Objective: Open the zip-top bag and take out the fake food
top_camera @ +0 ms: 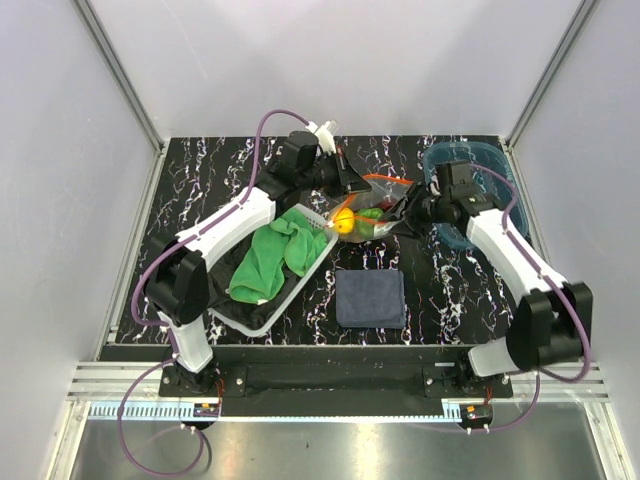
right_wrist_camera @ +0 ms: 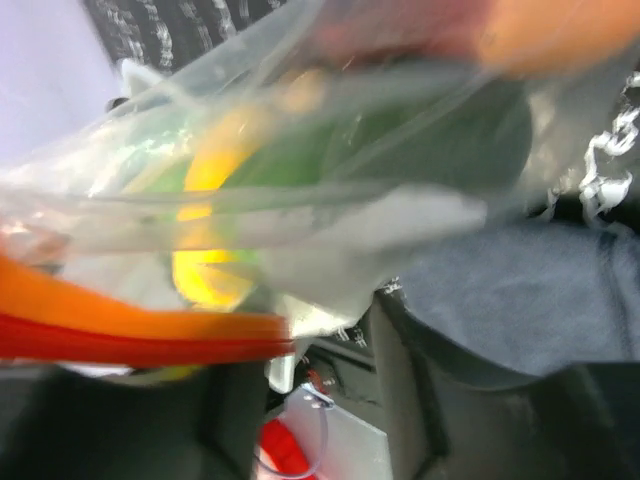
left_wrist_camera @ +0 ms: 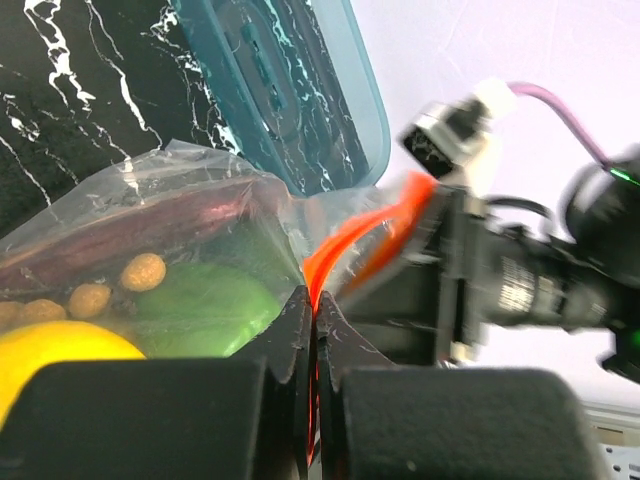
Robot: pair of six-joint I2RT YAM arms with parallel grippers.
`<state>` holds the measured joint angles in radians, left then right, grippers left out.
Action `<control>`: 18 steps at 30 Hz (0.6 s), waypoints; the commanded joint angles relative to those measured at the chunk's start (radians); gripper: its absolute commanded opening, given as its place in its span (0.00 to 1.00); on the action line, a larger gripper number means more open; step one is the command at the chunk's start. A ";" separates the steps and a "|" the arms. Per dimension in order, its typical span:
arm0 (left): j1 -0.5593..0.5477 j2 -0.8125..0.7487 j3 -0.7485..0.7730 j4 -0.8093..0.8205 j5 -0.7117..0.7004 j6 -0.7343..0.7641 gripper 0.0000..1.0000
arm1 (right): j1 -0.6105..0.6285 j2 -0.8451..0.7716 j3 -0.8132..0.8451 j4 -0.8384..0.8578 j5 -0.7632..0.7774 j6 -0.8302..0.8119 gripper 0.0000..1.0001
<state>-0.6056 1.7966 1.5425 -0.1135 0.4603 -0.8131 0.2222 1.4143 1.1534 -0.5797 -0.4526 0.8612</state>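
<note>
My left claw (left_wrist_camera: 310, 315) is clamped tight on the orange-red zip strip (left_wrist_camera: 365, 235) of the zip-top bag (top_camera: 378, 207), the two pads pressed together with only the thin strip between them. From there the strip runs to the right and reaches my right claw (top_camera: 408, 212), which sits at the bag's 3 o'clock edge. My right wrist view is filled with blurred plastic, so I cannot tell whether that claw is pinching or merely touching. From above, the bag hangs between my two claws over the far middle of the black marbled table (top_camera: 200, 170), and it looks raised off the surface. The fake food is all inside it: a yellow lemon (top_camera: 345, 221) at the bag's 9 o'clock end, green pieces (top_camera: 373, 214) beside it, and small brown balls (left_wrist_camera: 145, 270) against the plastic wall. The translucent blue tray (top_camera: 492, 160) lies at 2 o'clock from the bag. At 8 o'clock is a white basket (top_camera: 250, 322) holding a green cloth (top_camera: 270, 255), and at 6 o'clock a dark blue cloth (top_camera: 370, 298) lies flat.
</note>
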 commanded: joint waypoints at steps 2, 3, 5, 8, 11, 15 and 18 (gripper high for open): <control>-0.006 -0.013 0.007 0.138 -0.002 0.006 0.00 | 0.009 0.069 0.098 -0.129 0.045 -0.050 0.32; -0.006 -0.014 0.001 0.152 -0.003 0.015 0.00 | 0.009 0.055 0.101 -0.146 0.069 -0.065 0.28; -0.005 -0.011 0.005 0.147 -0.029 0.066 0.00 | 0.009 0.019 0.111 -0.184 0.081 -0.079 0.09; 0.004 -0.005 0.033 0.101 -0.046 0.087 0.00 | 0.009 0.037 0.170 -0.293 0.063 -0.137 0.00; 0.013 -0.016 0.056 0.069 -0.089 0.129 0.00 | 0.009 0.089 0.212 -0.390 0.048 -0.234 0.00; 0.032 0.000 0.134 -0.027 -0.137 0.184 0.00 | 0.009 0.124 0.250 -0.491 0.107 -0.377 0.00; 0.035 0.007 0.153 -0.046 -0.141 0.215 0.00 | 0.011 0.120 0.308 -0.569 0.101 -0.418 0.00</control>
<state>-0.5903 1.8084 1.6165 -0.1654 0.3763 -0.6716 0.2234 1.5345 1.3830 -1.0016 -0.3782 0.5728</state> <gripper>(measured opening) 0.012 0.011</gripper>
